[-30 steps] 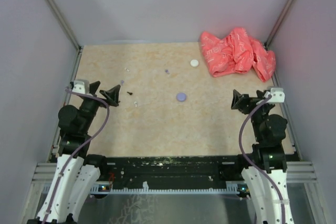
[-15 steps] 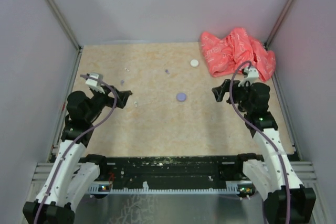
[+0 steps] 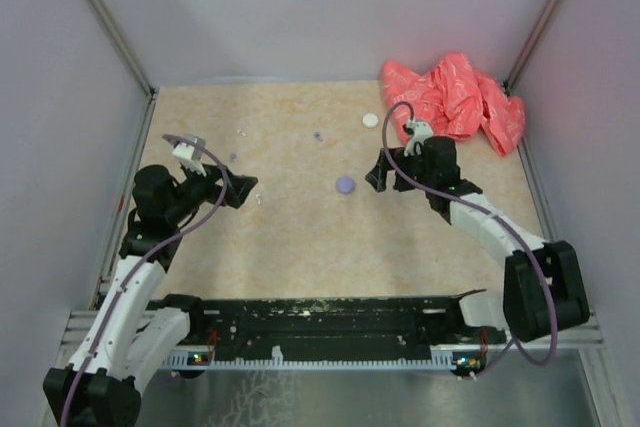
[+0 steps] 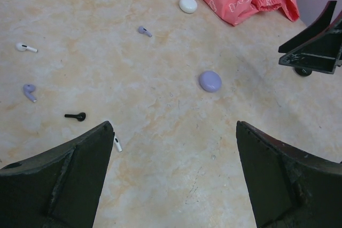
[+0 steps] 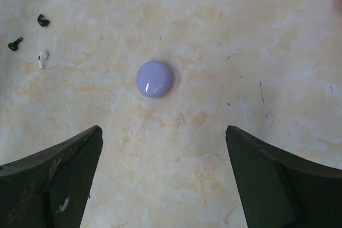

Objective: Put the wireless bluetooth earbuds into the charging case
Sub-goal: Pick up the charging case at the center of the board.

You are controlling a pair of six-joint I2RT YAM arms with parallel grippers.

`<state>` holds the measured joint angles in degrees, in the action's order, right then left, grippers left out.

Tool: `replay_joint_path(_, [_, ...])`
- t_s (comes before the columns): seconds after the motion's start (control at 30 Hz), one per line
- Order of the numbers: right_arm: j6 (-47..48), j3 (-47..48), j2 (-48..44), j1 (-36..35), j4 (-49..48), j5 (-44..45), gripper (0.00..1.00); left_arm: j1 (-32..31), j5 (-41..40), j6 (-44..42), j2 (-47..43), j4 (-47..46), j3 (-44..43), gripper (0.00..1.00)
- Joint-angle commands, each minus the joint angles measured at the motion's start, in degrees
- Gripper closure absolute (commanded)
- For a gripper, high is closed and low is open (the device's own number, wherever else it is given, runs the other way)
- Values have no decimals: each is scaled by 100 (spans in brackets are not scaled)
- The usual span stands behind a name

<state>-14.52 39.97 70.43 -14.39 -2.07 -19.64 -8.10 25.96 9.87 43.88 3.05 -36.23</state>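
Since both claws gape empty, centre right gripper (image 5: pixel 163 130) squarely over lavender case (image 5: pixel 154 78), left gripper (image 4: pixel 173 124) over purple earbud (image 4: pixel 29 91).

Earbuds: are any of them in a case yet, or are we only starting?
Done: nothing. The earbuds all lie loose on the table, none in a case. In hand: both grippers are open and empty. The right gripper points at the lavender case, which looks shut, and the left gripper faces the scattered buds. Left: open a case, pick up each bud and seat it.
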Motion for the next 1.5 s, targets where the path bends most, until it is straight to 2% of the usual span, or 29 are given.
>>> replay_joint_path(0.0, [249,759,641,-503,-209,514,3,45,23,94,35,-42,-136,1])
replay_joint_path(0.3, [302,1860,2108,-1660,271,2654,6,80,-23,161,91,-97,-126,1])
replay_joint_path(0.5, [28,2304,2868,-2077,361,3359,9,88,-29,208,117,-149,-104,1])
replay_joint_path(0.7, [-315,2557,3365,-2362,511,4099,19,89,-120,233,108,-147,-90,1])
replay_joint_path(0.93, [-411,2579,3589,-2620,400,4495,21,80,-214,238,95,-125,-86,1])
replay_joint_path(1.27, [-530,2605,3893,-2714,379,4551,28,79,-297,285,69,-123,-49,1])
replay_joint_path(1.47, [-559,2524,3899,-2721,338,4522,39,80,-354,288,46,-111,-42,1])
